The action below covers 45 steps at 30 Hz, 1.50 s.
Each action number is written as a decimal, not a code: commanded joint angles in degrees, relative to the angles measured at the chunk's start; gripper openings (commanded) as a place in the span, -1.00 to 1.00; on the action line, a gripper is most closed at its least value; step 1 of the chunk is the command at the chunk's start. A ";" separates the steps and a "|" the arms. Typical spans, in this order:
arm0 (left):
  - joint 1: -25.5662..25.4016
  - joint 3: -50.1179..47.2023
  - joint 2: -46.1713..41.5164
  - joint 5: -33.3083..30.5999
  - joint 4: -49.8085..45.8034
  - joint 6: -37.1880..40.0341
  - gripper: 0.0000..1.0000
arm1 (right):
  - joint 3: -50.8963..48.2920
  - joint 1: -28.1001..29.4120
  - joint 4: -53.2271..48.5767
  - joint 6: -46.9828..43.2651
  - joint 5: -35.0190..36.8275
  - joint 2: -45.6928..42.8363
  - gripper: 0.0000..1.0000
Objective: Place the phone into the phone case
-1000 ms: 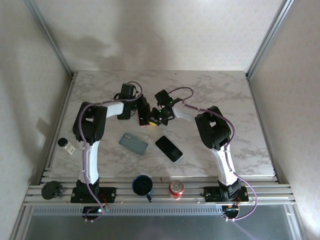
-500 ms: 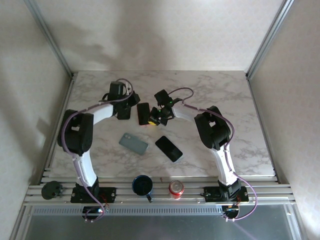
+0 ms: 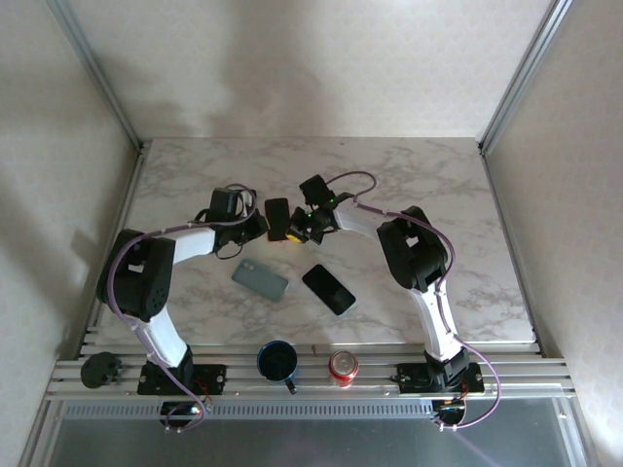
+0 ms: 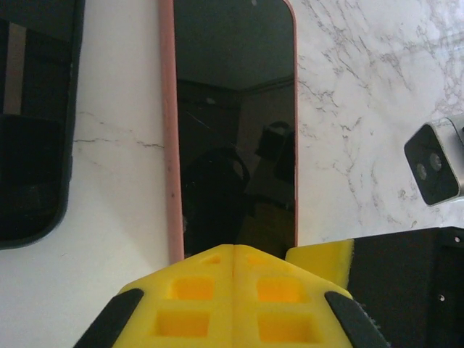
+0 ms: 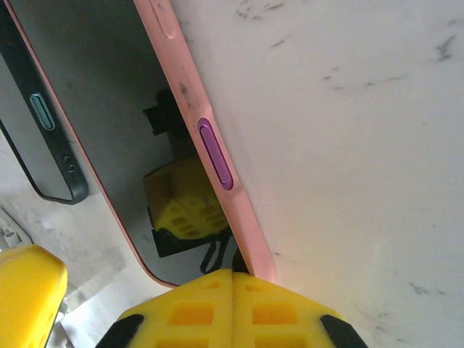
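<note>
Both my pincers are closed, pads flat together with nothing between them. My left pincer [image 4: 233, 252] sits at one end of the phone [image 4: 235, 123] and my right pincer [image 5: 232, 279] against its pink case [image 5: 217, 156], I judge to press it home. It lies screen-up on the table [image 4: 377, 87], pink rim around it. A dark slab [image 4: 32, 123] crowds one side; grey case [image 3: 260, 280], black phone [image 3: 328, 290], mug [image 3: 277, 361] and can [image 3: 343, 366] lie well apart.
</note>
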 commanded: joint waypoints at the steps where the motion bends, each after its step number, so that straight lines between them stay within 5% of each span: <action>1: -0.51 0.96 2.13 -1.39 1.13 -1.06 -0.93 | -1.65 0.66 -1.71 0.54 2.92 3.87 -1.00; 45: 0.31 18.83 17.47 -4.48 -3.29 0.06 -0.95 | 11.50 -1.17 -7.40 -1.84 5.38 10.99 -1.00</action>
